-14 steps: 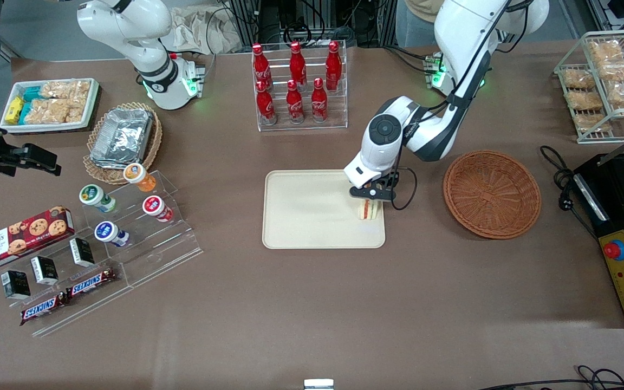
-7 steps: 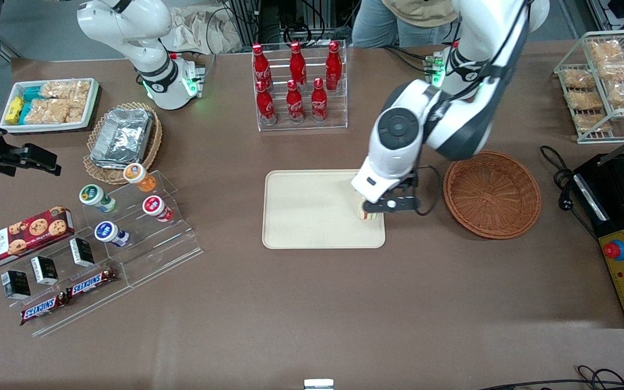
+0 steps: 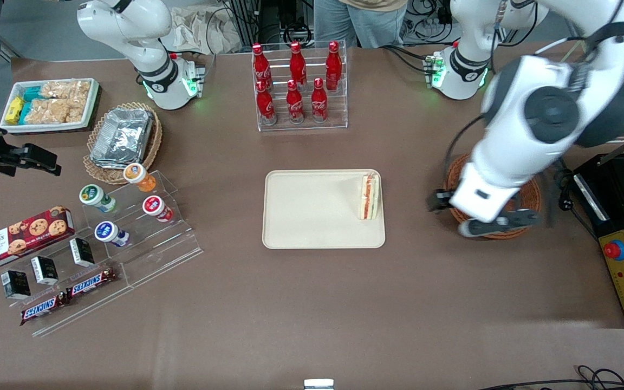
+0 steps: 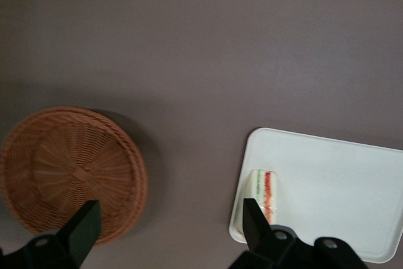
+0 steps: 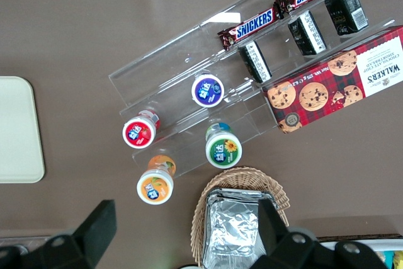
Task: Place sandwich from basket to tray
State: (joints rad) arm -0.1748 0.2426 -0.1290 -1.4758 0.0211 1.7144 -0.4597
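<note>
Raised well above the brown counter [image 3: 312, 314], the left arm's black two-finger end effector [image 3: 477, 214] hangs over the edge of the round, shallow, reddish-brown woven wicker basket [image 3: 526, 200] that faces the tray. Its fingers [image 4: 85, 225] are spread wide apart with nothing between them, as the wrist view shows: bare counter and part of the basket lie in the gap.

On the flat cream-beige rectangular plastic tray [image 3: 312, 211] with rounded corners sits the small triangular sandwich [image 3: 369, 196] of pale white bread. It stands on one face with its red-orange filling stripe turned upward, tight against the tray's rim on the edge nearest the basket. The wrist view shows the same sandwich [image 4: 262, 194] just inside the tray [image 4: 334, 187], well apart from the basket [image 4: 69, 171], whose woven floor holds nothing.

Farther from the front camera than the tray stands a clear acrylic rack of red cola bottles [image 3: 296, 81]. Toward the parked arm's end of the counter sit a paler lacy-rimmed wicker basket with a foil container [image 3: 122, 135] and a red box of chocolate-chip cookies [image 3: 22, 230].
</note>
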